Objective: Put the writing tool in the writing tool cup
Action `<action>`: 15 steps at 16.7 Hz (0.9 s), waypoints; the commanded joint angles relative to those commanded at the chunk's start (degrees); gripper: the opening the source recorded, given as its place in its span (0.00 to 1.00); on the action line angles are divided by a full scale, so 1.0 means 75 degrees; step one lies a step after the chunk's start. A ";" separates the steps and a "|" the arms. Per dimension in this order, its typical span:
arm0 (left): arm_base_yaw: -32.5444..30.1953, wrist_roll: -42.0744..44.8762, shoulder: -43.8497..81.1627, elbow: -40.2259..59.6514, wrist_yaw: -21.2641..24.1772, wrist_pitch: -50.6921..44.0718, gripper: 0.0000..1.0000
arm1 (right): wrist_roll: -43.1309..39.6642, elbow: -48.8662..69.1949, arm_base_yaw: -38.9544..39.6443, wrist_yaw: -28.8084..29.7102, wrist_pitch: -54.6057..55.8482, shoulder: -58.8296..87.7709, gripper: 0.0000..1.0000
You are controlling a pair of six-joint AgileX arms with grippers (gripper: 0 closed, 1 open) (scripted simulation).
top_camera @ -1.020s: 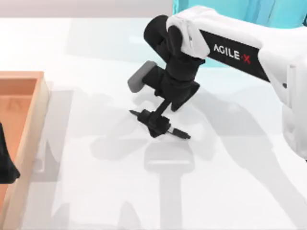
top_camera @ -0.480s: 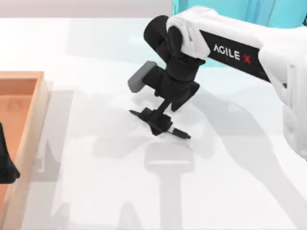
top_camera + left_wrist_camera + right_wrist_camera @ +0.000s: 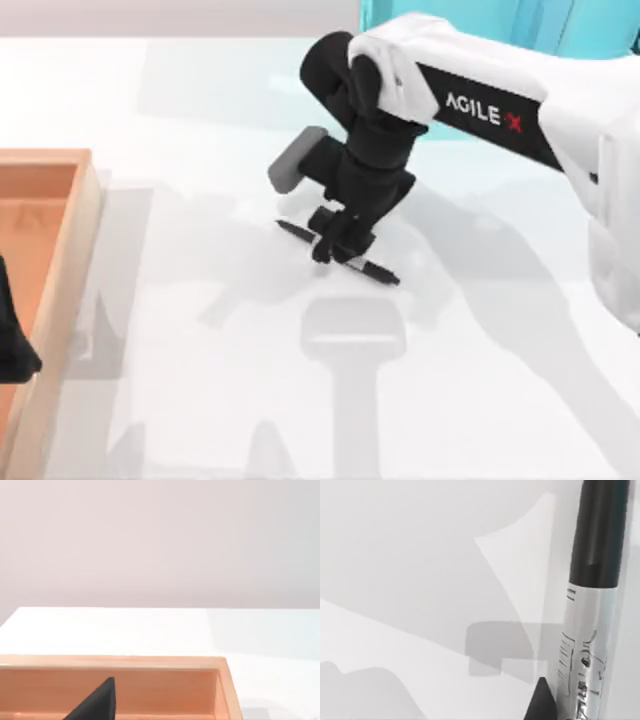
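The writing tool (image 3: 372,270) is a slim black marker with a pale labelled barrel, lying slantwise near the middle of the table. My right gripper (image 3: 336,245) is straight above its middle, its fingers about the barrel, and the marker's shadow falls right beside it on the table. In the right wrist view the writing tool (image 3: 592,610) runs close past one black fingertip (image 3: 540,702). My left gripper (image 3: 12,345) is parked at the left edge over a wooden box. The writing tool cup is out of view.
An open orange wooden box (image 3: 72,250) stands at the table's left side, and its wall (image 3: 165,690) is seen in the left wrist view. A teal object (image 3: 500,18) sits at the back right, behind the right arm.
The right gripper has drawn slightly back with the marker. The marker's ends sit a little higher in the top view and its shadow is still right beside it. The left arm has not moved.
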 joint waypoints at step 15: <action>0.0000 0.0000 0.0000 0.0000 0.0000 0.0000 1.00 | 0.0205 -0.0615 0.0160 0.0478 -0.0409 -0.1350 0.00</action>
